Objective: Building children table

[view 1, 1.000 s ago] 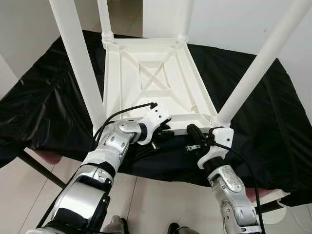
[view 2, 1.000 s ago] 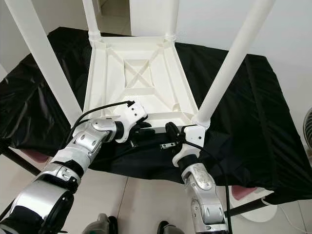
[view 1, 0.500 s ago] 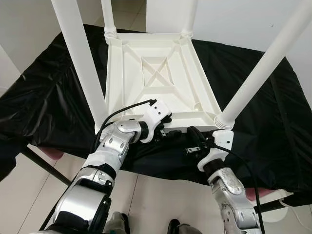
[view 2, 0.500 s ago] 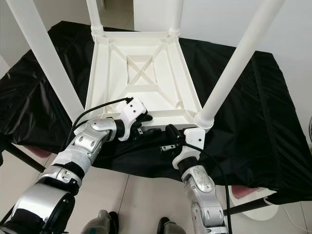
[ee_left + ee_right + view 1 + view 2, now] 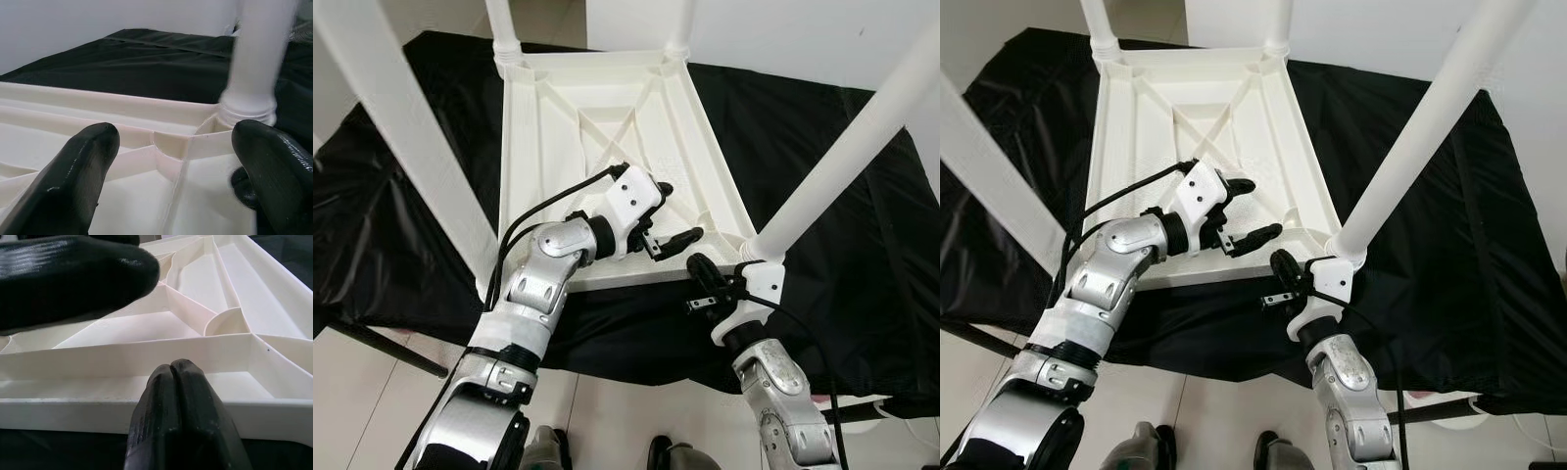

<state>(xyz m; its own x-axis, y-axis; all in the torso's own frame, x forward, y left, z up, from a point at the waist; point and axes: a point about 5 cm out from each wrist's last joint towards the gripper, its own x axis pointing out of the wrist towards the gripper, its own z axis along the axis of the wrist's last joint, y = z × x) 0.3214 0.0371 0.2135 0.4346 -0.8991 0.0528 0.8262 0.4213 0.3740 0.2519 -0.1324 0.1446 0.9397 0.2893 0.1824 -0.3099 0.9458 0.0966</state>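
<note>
From where I sit, the table lies upside down on the black cloth with all four legs seated (little seems left but turning it over). My left gripper, fingers wide, has lifted from the near rim to over the underside; my right gripper stays open, empty, at the rim.

The left gripper has been lifted from the near rim of the upturned white plastic table and carried over its ribbed underside. Its fingers have been spread apart.
</note>
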